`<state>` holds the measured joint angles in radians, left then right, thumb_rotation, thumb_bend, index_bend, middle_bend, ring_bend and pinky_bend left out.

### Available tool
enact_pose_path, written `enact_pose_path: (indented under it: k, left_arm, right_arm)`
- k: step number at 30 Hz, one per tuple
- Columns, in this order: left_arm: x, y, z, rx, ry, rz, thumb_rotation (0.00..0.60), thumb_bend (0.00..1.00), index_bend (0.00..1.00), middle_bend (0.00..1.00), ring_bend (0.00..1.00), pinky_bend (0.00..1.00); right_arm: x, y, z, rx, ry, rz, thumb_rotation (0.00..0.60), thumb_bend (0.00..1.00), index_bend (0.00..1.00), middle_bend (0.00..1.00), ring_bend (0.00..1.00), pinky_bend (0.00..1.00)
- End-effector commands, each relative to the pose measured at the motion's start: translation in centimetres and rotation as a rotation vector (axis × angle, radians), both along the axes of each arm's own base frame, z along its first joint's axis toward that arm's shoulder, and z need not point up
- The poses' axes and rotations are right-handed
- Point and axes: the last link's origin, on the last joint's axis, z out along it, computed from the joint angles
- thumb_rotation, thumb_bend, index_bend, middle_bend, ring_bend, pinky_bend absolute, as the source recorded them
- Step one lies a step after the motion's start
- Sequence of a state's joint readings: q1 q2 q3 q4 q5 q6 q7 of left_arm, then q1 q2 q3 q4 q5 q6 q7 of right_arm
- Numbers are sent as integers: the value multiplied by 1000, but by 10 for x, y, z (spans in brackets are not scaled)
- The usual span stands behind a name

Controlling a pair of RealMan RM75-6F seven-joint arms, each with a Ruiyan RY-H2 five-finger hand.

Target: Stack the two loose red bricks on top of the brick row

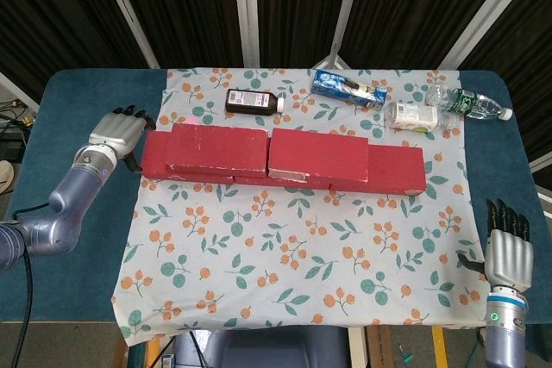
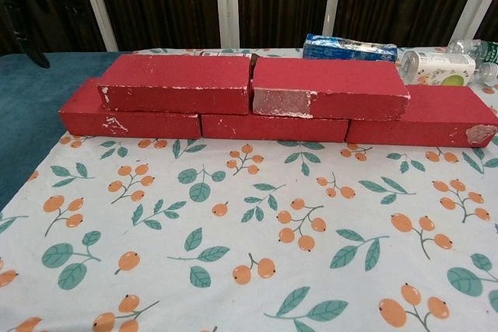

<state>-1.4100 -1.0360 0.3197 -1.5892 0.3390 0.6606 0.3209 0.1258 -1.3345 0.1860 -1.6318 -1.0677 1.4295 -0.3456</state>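
Two red bricks (image 1: 217, 148) (image 1: 318, 155) lie end to end, touching, on top of the brick row (image 1: 395, 170), which rests on a floral cloth (image 1: 293, 247) over the blue table (image 1: 73, 127). The left hand (image 1: 116, 132) hovers just off the row's left end, empty with fingers loosely spread, touching no brick. The right hand (image 1: 507, 252) is held level at the table's near right corner, also empty, fingers straight and apart.

Behind the row lie a dark bottle (image 1: 254, 102) with a pale label, a blue packet (image 1: 349, 89), a clear bottle with a white label (image 1: 417, 115) and a clear bottle (image 1: 470, 104) with a green band. All carry print, but it is too small to read; the white label possibly shows green fruit.
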Motion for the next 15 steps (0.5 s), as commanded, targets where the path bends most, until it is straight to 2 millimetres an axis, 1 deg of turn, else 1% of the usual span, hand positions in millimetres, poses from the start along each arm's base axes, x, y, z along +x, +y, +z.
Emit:
enact_pose_path:
  k: [1,5,15]
  left_arm:
    - [-6,0,-7,-13,-6,3,600,0,224,105,0,95]
    - [-12,0,-17,-39,4,2,600,0,210,107,0,95]
    - [-16,1,-41,-83,13,12,600,0,190,112,0,95]
  right_arm:
    - [-1,0,0,-4,-1,-3,600,153,0,0,0,0]
    - [-1,0,0,-3,-2,-6,600,152,0,0,0,0]
    - [-3,0,1,-4,-9,-13,600,153,0,0,0,0]
